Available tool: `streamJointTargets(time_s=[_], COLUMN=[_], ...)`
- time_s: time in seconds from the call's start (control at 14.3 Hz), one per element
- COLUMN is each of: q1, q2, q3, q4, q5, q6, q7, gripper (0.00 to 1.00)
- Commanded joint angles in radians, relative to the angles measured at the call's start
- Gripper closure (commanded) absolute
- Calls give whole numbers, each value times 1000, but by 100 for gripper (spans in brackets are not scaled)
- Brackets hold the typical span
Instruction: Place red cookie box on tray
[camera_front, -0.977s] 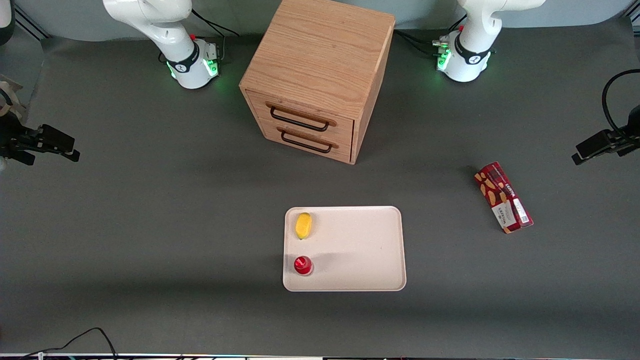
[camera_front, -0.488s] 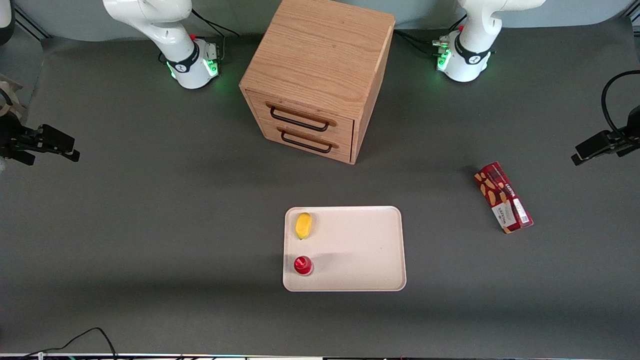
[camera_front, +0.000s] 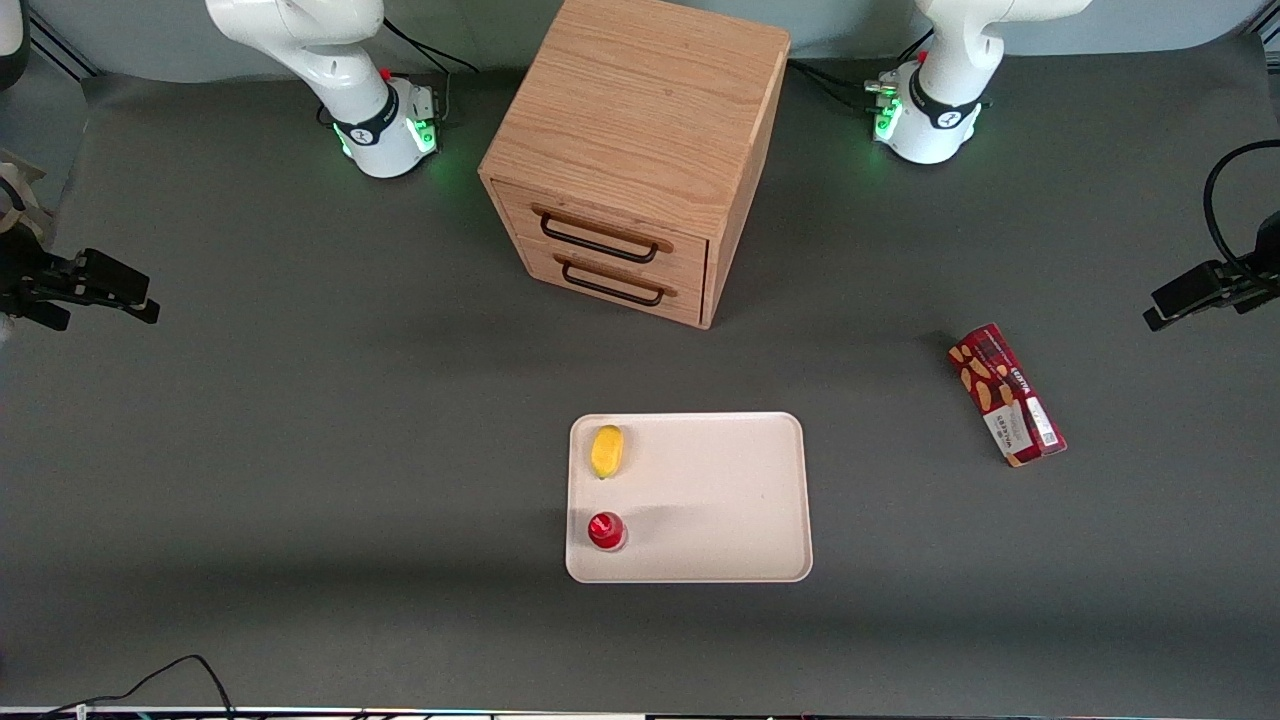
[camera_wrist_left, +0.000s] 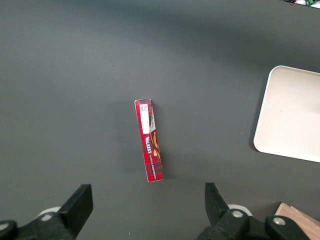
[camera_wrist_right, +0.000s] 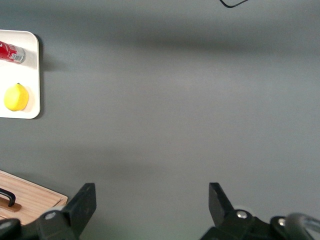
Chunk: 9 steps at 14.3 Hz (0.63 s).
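Gripper (camera_wrist_left: 146, 200), jaws spread and empty, hovering above the red cookie box (camera_front: 1007, 394), which lies untouched, well apart from the tray (camera_front: 720, 500); grasp, carry and placement all remain.

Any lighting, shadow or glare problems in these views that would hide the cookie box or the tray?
Front view: even light, soft shadow bands on the mat, red cookie box and tray crisp, green glow at the arm bases only. Left wrist view: the open gripper hangs above the box, faint shadow beside it, no glare; the tray is cut by the frame edge.
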<state>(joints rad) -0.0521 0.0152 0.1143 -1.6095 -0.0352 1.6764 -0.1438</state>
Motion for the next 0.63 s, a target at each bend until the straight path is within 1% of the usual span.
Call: streamJointTargets(time_s=[0.0, 0.42, 0.56], q1=[-8, -8, -6], q2=[14, 37, 49], q3=[8, 8, 10], q4=[23, 13, -9], q5=[-14, -12, -11], q6=[-24, -11, 20], q7=[-43, -46, -45], gripper=[0, 0, 0])
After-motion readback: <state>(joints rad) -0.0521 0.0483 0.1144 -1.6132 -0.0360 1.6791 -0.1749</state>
